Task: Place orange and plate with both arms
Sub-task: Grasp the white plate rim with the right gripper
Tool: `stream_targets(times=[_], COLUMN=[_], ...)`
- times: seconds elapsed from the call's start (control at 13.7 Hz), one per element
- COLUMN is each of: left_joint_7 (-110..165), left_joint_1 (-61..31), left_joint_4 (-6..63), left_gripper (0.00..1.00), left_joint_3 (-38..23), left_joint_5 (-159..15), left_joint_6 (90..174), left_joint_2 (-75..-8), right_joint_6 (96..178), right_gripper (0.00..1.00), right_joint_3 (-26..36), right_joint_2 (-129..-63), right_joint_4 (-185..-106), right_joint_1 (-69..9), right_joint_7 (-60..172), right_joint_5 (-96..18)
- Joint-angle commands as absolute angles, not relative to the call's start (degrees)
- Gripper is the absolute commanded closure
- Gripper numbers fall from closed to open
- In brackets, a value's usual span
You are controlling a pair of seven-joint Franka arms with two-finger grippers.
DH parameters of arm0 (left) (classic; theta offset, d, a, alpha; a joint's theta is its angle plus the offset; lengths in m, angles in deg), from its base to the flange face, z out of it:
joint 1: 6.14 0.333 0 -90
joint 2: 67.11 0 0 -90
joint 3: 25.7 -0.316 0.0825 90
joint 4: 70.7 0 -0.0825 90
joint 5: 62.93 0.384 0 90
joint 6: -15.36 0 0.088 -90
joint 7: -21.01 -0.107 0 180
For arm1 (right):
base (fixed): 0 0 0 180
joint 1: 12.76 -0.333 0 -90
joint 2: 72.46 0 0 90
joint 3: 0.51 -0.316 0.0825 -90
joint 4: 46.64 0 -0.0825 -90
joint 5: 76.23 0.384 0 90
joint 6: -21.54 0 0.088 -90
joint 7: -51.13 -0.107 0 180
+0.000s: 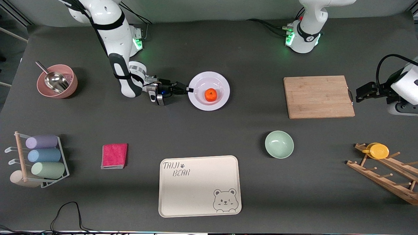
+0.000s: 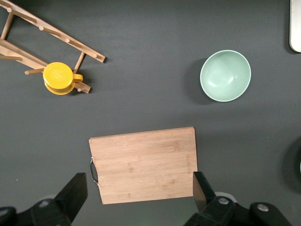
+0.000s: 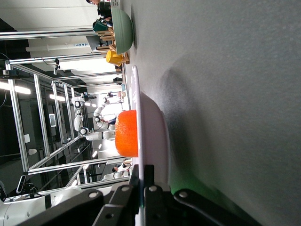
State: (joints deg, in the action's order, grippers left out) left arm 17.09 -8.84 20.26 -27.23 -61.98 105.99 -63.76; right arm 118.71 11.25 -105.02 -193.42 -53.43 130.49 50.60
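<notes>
The orange is sitting in the plate, upper centre of the frame, whose rim is being pinched by the closed fingers of the right gripper. The plate-grasping step is judged to be in hand, and a level lift is being called for next so the orange is not rolled off. The left gripper is waiting with fingers spread at the right edge over the cutting board, while the green bowl and bear tray are lying lower down, well apart.

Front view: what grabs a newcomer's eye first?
The bright orange sitting in the white plate near the robots' side of the table, with the right gripper shut on the plate's rim. Then the left gripper, open and waiting in the air over the edge of the wooden cutting board at the left arm's end of the table.
</notes>
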Motion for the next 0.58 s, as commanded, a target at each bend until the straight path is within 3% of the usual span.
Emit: stream_targets(times=[0.0, 0.51], left_joint_7=[16.08, 16.08], left_joint_1=[-8.25, -8.42], left_joint_4=[20.0, 19.92], left_gripper=[0.0, 0.0], left_joint_3=[-26.75, -26.84], left_joint_5=[-62.67, -62.75], left_joint_6=[106.32, 106.23], left_joint_2=[-63.77, -63.69], right_joint_6=[118.66, 119.62], right_gripper=[1.0, 1.0], right_joint_3=[11.35, 14.15], right_joint_2=[-106.04, -104.63], right_joint_4=[-191.22, -183.24], right_joint_1=[-53.54, -52.75], right_joint_7=[129.28, 118.83], right_joint_5=[51.74, 48.59])
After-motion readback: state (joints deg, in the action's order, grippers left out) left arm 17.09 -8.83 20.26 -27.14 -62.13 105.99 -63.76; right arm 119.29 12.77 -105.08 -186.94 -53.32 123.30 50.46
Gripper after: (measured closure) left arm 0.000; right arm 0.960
